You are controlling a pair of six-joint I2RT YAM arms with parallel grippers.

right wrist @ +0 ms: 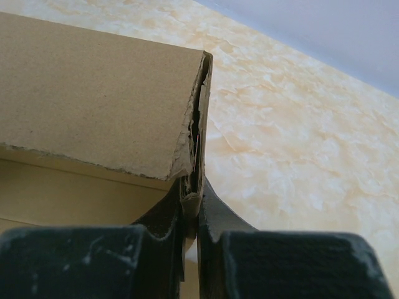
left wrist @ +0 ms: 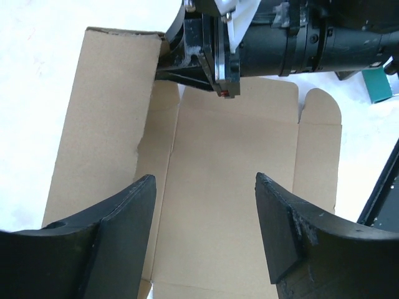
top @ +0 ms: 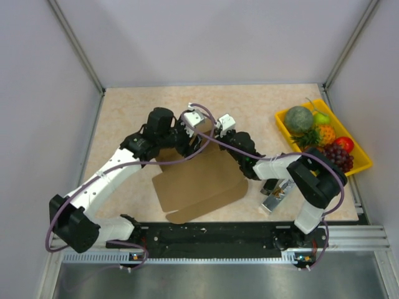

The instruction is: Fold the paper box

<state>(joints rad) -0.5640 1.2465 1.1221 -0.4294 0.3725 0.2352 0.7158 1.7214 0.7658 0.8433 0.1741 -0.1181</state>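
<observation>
The paper box (top: 196,184) lies as a mostly flat brown cardboard sheet in the middle of the table. One flap at its far edge stands raised (left wrist: 115,118). My right gripper (right wrist: 197,208) is shut on the doubled edge of that flap (right wrist: 198,124); in the top view it is at the sheet's far edge (top: 201,129). My left gripper (left wrist: 202,193) (top: 184,142) is open and empty, hovering over the box's inner panel (left wrist: 230,156) with its fingers (left wrist: 128,215) apart. In the top view it sits just left of the right gripper.
A yellow tray (top: 360,164) of plastic fruit stands at the right edge of the table. A small grey object (top: 274,199) lies by the right arm's base. The rail with the arm bases runs along the near edge (top: 212,235).
</observation>
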